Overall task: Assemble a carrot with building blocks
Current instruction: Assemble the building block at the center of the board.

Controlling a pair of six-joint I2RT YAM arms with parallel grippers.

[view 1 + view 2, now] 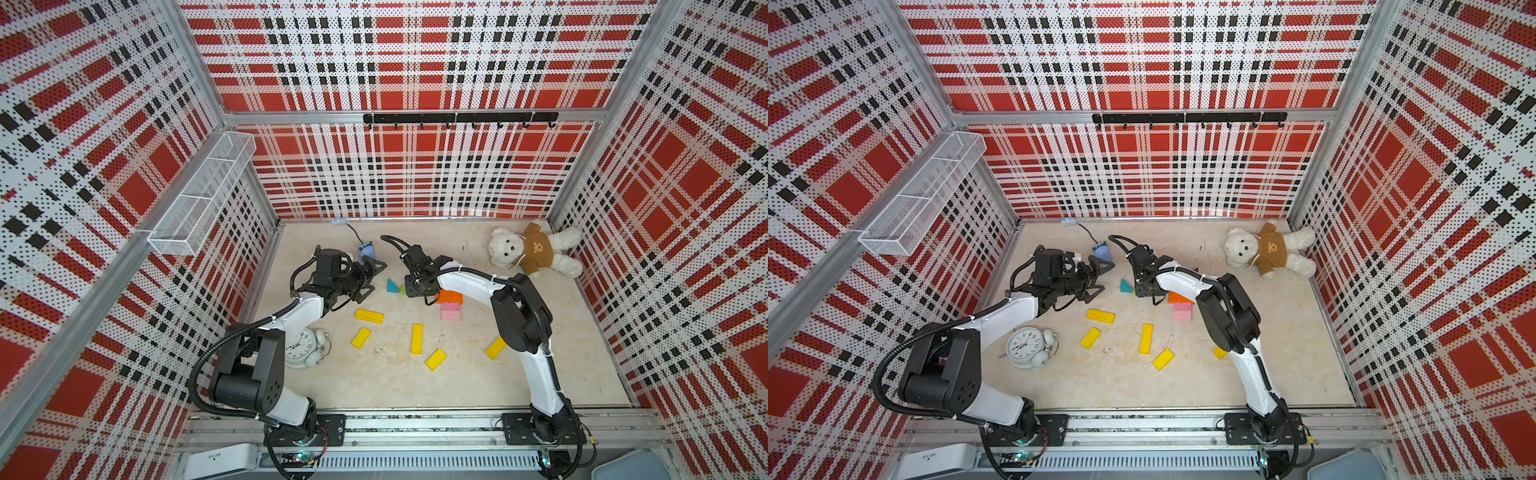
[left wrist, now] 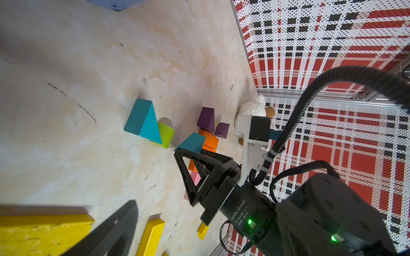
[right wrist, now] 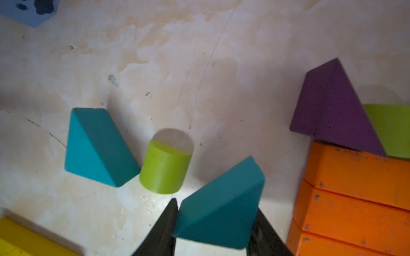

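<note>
**Teal triangle clamped in right claw – carrot approx. half built**

Teal triangle (image 3: 219,206) was pinched between the fingers of the right claw (image 3: 216,212), jaws closed on its sides. It was near the orange bars (image 3: 355,195) but not touching them. Those orange bars lay side by side like a carrot body, w/ pink bars (image 1: 451,311) touching them on the side toward the arm bases. At the opposite end a purple triangle (image 3: 332,110) touched the orange & leaned on a lime-green stub (image 3: 390,128). A second purple triangle (image 2: 222,130) sat on that stub's other side.

Progress, as a judgement: body & part of the leafy top looked placed. Prob. left to do: seat the held piece, then the other teal triangle (image 3: 97,146) & the loose lime stub (image 3: 165,168). Those two touched each other, apart from the build. Five yellow bars (image 1: 369,316) lay scattered on the worktop (image 1: 374,386), unused. Left claw (image 1: 370,279) hung spread wide, empty, near that loose pair.
</note>
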